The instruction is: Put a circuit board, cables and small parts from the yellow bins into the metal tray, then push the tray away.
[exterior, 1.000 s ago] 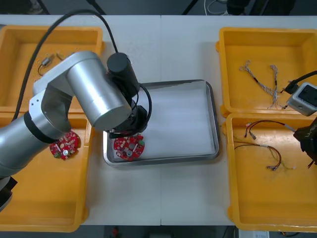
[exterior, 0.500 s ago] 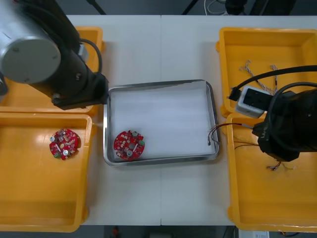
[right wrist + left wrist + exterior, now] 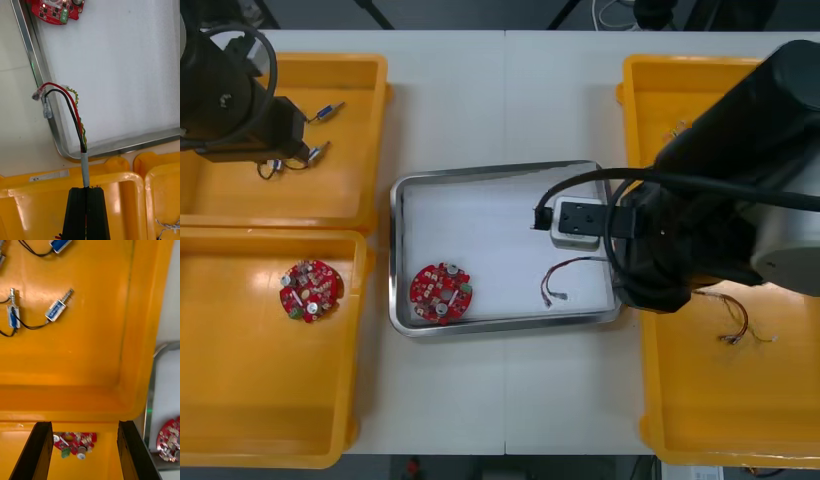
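Front view: red and yellow cable (image 3: 561, 277), free end over the right of the metal tray (image 3: 498, 169); circuit board (image 3: 441, 293) at its left.
Right wrist view: right claw (image 3: 86, 190) clamped on the cable, long axis straight ahead; tips perhaps crossing the rim.
Left wrist view: left claw (image 3: 84, 425) apart; small metal parts (image 3: 58, 309) ahead in the yellow bin (image 3: 127, 352).

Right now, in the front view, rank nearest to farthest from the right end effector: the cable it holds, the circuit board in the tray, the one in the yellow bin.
1. The red and yellow cable, clamped in the right end effector, dangling over the tray.
2. The tray circuit board, near left corner.
3. The bin circuit board, left near yellow bin.
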Available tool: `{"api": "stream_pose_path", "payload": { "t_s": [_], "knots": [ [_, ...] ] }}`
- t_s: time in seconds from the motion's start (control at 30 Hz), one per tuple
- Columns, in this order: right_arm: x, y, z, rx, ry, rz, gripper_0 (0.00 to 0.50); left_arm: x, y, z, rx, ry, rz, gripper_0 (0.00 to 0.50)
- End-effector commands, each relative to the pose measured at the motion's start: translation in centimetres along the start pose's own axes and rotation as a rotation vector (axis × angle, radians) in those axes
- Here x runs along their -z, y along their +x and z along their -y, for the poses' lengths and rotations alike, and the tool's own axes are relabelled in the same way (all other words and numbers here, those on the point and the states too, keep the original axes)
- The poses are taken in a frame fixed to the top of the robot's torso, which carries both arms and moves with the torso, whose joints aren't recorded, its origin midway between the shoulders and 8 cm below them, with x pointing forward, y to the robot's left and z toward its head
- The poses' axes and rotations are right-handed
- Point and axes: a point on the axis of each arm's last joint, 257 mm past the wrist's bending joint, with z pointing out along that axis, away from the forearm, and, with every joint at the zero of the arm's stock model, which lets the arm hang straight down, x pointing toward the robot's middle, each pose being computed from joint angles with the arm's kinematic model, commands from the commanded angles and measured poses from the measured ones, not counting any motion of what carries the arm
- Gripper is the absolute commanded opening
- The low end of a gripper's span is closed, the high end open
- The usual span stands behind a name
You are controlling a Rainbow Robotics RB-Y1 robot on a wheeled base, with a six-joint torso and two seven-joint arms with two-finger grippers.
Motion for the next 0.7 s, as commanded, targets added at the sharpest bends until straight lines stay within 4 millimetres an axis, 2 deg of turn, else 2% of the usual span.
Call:
{"api": "stream_pose_path", "payload": {
  "t_s": [0.03, 0.2, 0.4, 0.7],
  "knots": [
    [-0.7, -4.3, 0.5, 0.094, 0.012, 0.062, 0.000, 2.0, -5.7, -2.5, 0.010, -0.011, 0.103, 0.500],
    [-2.4, -7.3, 1.0, 0.198, 0.026, 0.092, 0.000, 1.0, -8.4, -3.9, -0.011, 0.013, 0.124, 0.500],
    [-4.7, -7.8, 1.3, 0.329, 0.053, 0.068, 0.000, 0.2, -11.0, -4.9, -0.065, 0.031, 0.154, 0.500],
    [-9.5, -8.2, 0.6, 0.326, 0.006, 0.072, 0.000, -1.5, -13.9, -6.9, -0.180, 0.004, 0.203, 0.500]
  ]
}}
